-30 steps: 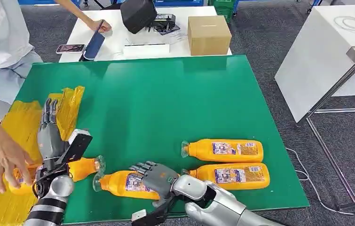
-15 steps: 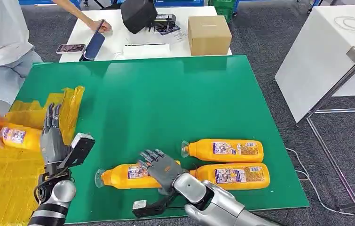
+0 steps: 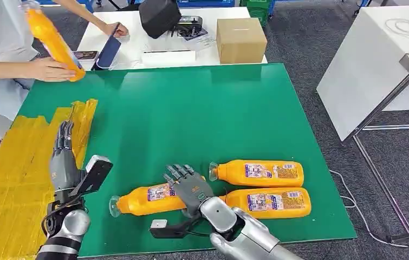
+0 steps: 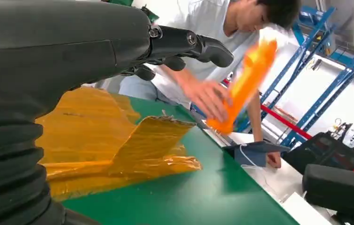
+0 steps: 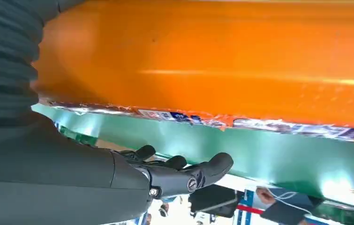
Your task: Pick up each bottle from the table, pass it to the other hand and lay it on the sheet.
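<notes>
On the green desk [image 3: 191, 119], three orange bottles lying flat. Right hand [image 3: 187, 187], fingers spread and holding nothing, laid over the nearest bottle [image 3: 148, 199]. Left hand [image 3: 63, 157] open, fingers straight, beside the yellow sheet [image 3: 12, 179]. Fourth bottle [image 3: 53, 39] lifted by a person's hand [image 3: 50, 69].

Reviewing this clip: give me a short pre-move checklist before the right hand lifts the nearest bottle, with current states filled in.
1. Right hand over the nearest bottle: ok.
2. Fingers closed around that bottle: no.
3. Left hand free to receive, fingers extended: ok.
4. Yellow sheet bare for laying down: ok.
5. Person's hand away from the sheet, holding an orange bottle above the table's far corner: ok.
6. Two other bottles lie beside the hand; risk of a nudge: cannot tell.
</notes>
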Robot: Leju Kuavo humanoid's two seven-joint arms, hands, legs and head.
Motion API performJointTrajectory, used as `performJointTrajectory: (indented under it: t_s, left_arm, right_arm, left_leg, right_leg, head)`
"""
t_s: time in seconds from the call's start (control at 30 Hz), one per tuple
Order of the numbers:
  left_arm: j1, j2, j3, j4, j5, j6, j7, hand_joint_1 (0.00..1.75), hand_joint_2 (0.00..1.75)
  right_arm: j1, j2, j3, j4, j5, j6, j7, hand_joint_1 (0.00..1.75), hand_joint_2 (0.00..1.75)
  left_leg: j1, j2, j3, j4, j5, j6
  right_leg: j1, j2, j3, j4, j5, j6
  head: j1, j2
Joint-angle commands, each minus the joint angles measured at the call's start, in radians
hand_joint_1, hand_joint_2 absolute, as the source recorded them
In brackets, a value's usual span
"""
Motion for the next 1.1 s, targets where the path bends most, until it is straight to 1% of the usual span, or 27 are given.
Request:
performJointTrajectory:
  t_s: [0.03, 0.07, 0.1, 0.13, 0.17, 0.2, 0.4, 0.43, 0.53, 0.57, 0.63, 0.7, 0.73, 0.8, 0.87, 0.93, 0.97, 1.0, 1.03, 1.07, 1.1]
  left_arm:
    - [-0.03, -0.012, -0.035, 0.035, -0.005, -0.011, 0.006, 0.0, 1.75]
    - [-0.033, -0.013, -0.04, 0.038, -0.005, -0.012, 0.005, 0.0, 1.75]
    - [-0.035, -0.014, -0.044, 0.041, -0.005, -0.013, 0.004, 0.0, 1.75]
    - [-0.036, -0.018, -0.047, 0.041, -0.005, -0.013, 0.004, 0.0, 1.75]
    - [-0.038, -0.018, -0.051, 0.044, -0.007, -0.012, 0.003, 0.0, 1.75]
    - [-0.039, -0.019, -0.053, 0.045, -0.006, -0.012, 0.002, 0.0, 1.75]
    - [-0.041, -0.022, -0.054, 0.043, -0.001, 0.007, -0.008, 0.0, 1.75]
    - [-0.041, -0.022, -0.054, 0.043, -0.001, 0.007, -0.008, 0.0, 1.75]
    - [-0.037, -0.023, -0.059, 0.031, 0.032, 0.016, -0.03, 0.0, 1.75]
    - [-0.037, -0.023, -0.059, 0.031, 0.032, 0.016, -0.03, 0.0, 1.75]
    - [-0.041, -0.022, -0.069, 0.036, 0.033, 0.009, -0.029, 0.0, 1.75]
    - [-0.041, -0.021, -0.072, 0.034, 0.035, 0.003, -0.029, 0.0, 1.75]
    - [-0.038, -0.022, -0.074, 0.028, 0.037, 0.001, -0.03, 0.0, 1.75]
    - [-0.023, -0.024, -0.077, -0.002, 0.054, -0.011, -0.033, 0.0, 1.75]
    - [0.006, -0.028, -0.085, -0.069, 0.119, -0.052, -0.053, 0.0, 1.75]
    - [0.032, -0.034, -0.091, -0.13, 0.213, -0.108, -0.076, 0.0, 1.75]
    - [0.035, -0.033, -0.092, -0.14, 0.214, -0.112, -0.073, 0.0, 1.75]
    - [0.043, -0.037, -0.093, -0.165, 0.296, -0.158, -0.092, 0.0, 1.75]
    - [0.054, -0.041, -0.089, -0.19, 0.35, -0.174, -0.115, 0.0, 1.75]
    - [0.059, -0.041, -0.089, -0.197, 0.35, -0.173, -0.115, 0.0, 1.75]
    - [0.069, -0.062, -0.073, -0.228, 0.446, -0.173, -0.167, 0.0, 1.75]
  right_arm:
    - [-0.037, 0.029, -0.073, 0.143, -0.012, 0.022, 0.006, 0.0, 1.75]
    - [-0.037, 0.033, -0.08, 0.154, -0.021, 0.025, 0.003, 0.4, 1.75]
    - [-0.04, 0.036, -0.081, 0.168, -0.023, 0.028, 0.001, 1.36, 1.75]
    - [-0.038, 0.033, -0.081, 0.172, -0.023, 0.029, 0.0, 1.36, 1.75]
    - [-0.043, 0.038, -0.082, 0.185, -0.028, 0.03, -0.005, 1.52, 1.75]
    - [-0.043, 0.035, -0.084, 0.191, -0.03, 0.031, -0.006, 1.61, 1.75]
    - [-0.049, 0.041, -0.087, 0.213, -0.036, 0.032, -0.017, 1.59, 1.75]
    - [-0.049, 0.041, -0.087, 0.213, -0.036, 0.032, -0.017, 1.59, 1.75]
    - [-0.054, 0.045, -0.088, 0.227, -0.042, 0.035, -0.024, 1.54, 1.75]
    - [-0.054, 0.045, -0.088, 0.227, -0.042, 0.035, -0.024, 1.61, 1.75]
    - [-0.057, 0.049, -0.093, 0.24, -0.046, 0.021, -0.028, 1.62, 1.75]
    - [-0.048, 0.053, -0.112, 0.227, -0.059, -0.018, -0.039, 1.71, 1.75]
    - [-0.038, 0.057, -0.132, 0.207, -0.069, -0.059, -0.039, 1.66, 1.75]
    - [-0.01, 0.063, -0.175, 0.139, -0.077, -0.121, -0.028, 1.73, 1.75]
    - [0.041, 0.062, -0.24, 0.019, -0.084, -0.208, -0.029, 1.75, 1.75]
    - [0.08, 0.057, -0.283, -0.064, -0.082, -0.254, -0.037, 1.75, 1.75]
    - [0.086, 0.054, -0.288, -0.081, -0.081, -0.252, -0.038, 1.75, 1.75]
    - [0.107, 0.056, -0.317, -0.112, -0.094, -0.293, -0.057, 1.75, 1.75]
    - [0.124, 0.06, -0.347, -0.133, -0.105, -0.342, -0.078, 1.75, 1.75]
    - [0.126, 0.06, -0.354, -0.135, -0.106, -0.342, -0.081, 1.75, 1.75]
    - [0.145, 0.071, -0.388, -0.157, -0.132, -0.407, -0.128, 1.75, 1.75]
  left_leg:
    - [0.001, -0.001, 0.003, 0.0, -0.001, 0.001]
    - [0.0, -0.001, 0.001, -0.001, 0.0, 0.001]
    - [0.0, -0.001, 0.002, 0.0, -0.001, 0.001]
    - [0.0, -0.001, 0.001, -0.001, 0.0, 0.001]
    - [0.0, -0.001, 0.002, 0.0, 0.0, 0.001]
    - [0.0, -0.001, 0.001, -0.001, 0.0, 0.001]
    - [0.0, -0.001, 0.001, 0.0, 0.0, 0.0]
    - [0.001, -0.001, 0.003, 0.0, 0.0, 0.001]
    - [0.0, -0.002, 0.002, -0.001, 0.0, 0.001]
    - [0.0, -0.001, 0.002, -0.001, 0.0, 0.001]
    - [0.0, -0.001, 0.001, 0.0, 0.0, 0.001]
    - [0.0, -0.001, 0.002, 0.0, 0.0, 0.001]
    - [0.0, -0.001, 0.002, 0.0, 0.0, 0.001]
    - [0.001, -0.002, 0.002, 0.0, 0.0, 0.001]
    - [0.0, -0.001, 0.0, 0.0, 0.0, 0.0]
    - [0.0, -0.001, 0.0, 0.001, -0.001, 0.001]
    - [0.001, -0.001, 0.002, 0.002, -0.003, 0.001]
    - [0.0, 0.0, 0.0, 0.001, -0.002, 0.001]
    - [0.001, 0.001, 0.001, 0.002, -0.003, 0.001]
    - [0.0, -0.001, 0.0, 0.001, -0.002, 0.001]
    - [0.0, -0.002, -0.001, 0.001, -0.001, 0.001]
  right_leg:
    - [0.001, -0.003, 0.005, -0.002, -0.001, -0.001]
    - [0.0, -0.002, 0.002, -0.001, 0.0, -0.001]
    - [0.001, -0.003, 0.004, -0.002, -0.001, -0.001]
    - [0.0, -0.002, 0.002, -0.001, 0.0, -0.001]
    - [0.001, -0.002, 0.003, -0.001, -0.001, -0.001]
    - [0.0, -0.002, 0.002, -0.001, -0.001, 0.0]
    - [0.0, -0.002, 0.001, -0.001, 0.0, 0.0]
    - [0.001, -0.003, 0.004, -0.002, -0.001, -0.001]
    - [0.0, -0.003, 0.003, -0.001, 0.0, -0.001]
    - [0.0, -0.002, 0.002, -0.001, 0.0, -0.001]
    - [0.0, -0.002, 0.002, -0.001, 0.0, 0.0]
    - [0.001, -0.002, 0.004, -0.001, -0.001, -0.001]
    - [0.0, -0.002, 0.002, -0.001, -0.001, -0.001]
    - [0.001, -0.003, 0.004, -0.001, -0.001, -0.001]
    - [0.0, -0.002, 0.001, 0.0, -0.001, -0.001]
    - [0.001, -0.002, 0.001, 0.0, -0.001, -0.001]
    - [0.002, -0.003, 0.004, 0.0, -0.003, -0.001]
    - [0.001, -0.002, 0.001, 0.0, -0.002, -0.001]
    - [0.001, -0.001, 0.002, 0.0, -0.003, -0.001]
    - [0.001, -0.003, 0.002, 0.0, -0.002, -0.001]
    - [0.001, -0.003, 0.0, 0.0, -0.001, 0.0]
  head:
    - [0.0, 0.0]
    - [0.0, 0.0]
    - [0.0, 0.0]
    - [0.0, 0.0]
    - [0.0, 0.0]
    - [0.0, 0.0]
    - [0.0, 0.0]
    - [0.0, 0.0]
    - [0.0, 0.0]
    - [0.0, 0.0]
    - [0.0, 0.0]
    - [0.0, 0.0]
    - [0.0, 0.0]
    - [0.0, 0.0]
    - [0.0, 0.0]
    - [0.0, 0.0]
    - [0.0, 0.0]
    - [0.0, 0.0]
    - [0.0, 0.0]
    - [0.0, 0.0]
    - [0.0, 0.0]
